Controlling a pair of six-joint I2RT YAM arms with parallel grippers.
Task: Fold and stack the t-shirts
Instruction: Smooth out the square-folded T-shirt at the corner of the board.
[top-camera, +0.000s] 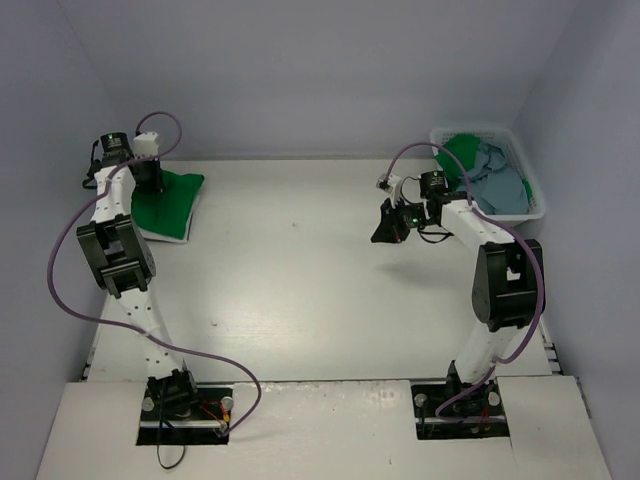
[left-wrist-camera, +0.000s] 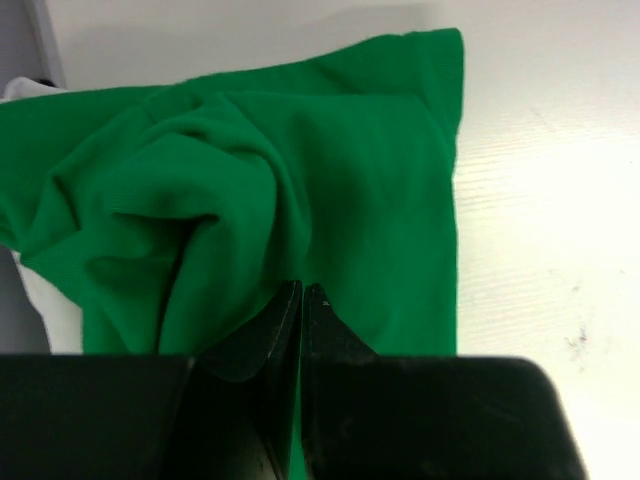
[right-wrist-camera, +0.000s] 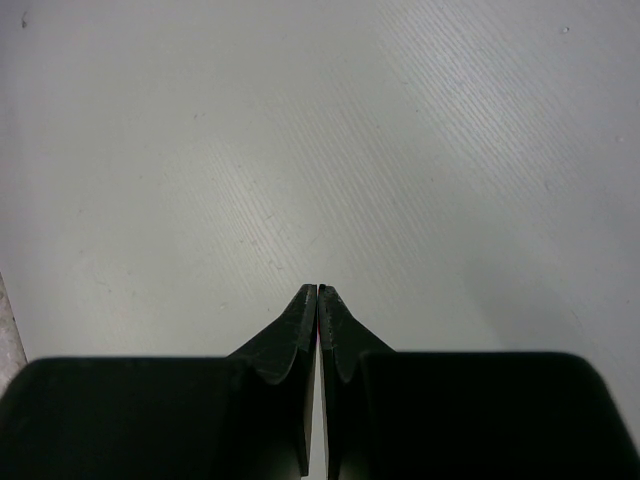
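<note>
At far left, the left gripper (left-wrist-camera: 302, 292) pinches the green t-shirt (left-wrist-camera: 330, 150); the right gripper (right-wrist-camera: 318, 292) is clenched, empty.

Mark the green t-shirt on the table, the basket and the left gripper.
green t-shirt (left-wrist-camera: 300, 170), left wrist view, rumpled middle.
basket (top-camera: 495, 130), top view, far rim.
left gripper (left-wrist-camera: 303, 288), left wrist view, between its shut fingertips.

The white t-shirt (left-wrist-camera: 45, 300) was largely covered by the green t-shirt (left-wrist-camera: 320, 160), itself cut off at the left edge. Whether cloth was pinched by the left claw (left-wrist-camera: 302, 292) could not be told. The basket (top-camera: 480, 129) was partly hidden by the right arm (top-camera: 480, 235).
</note>
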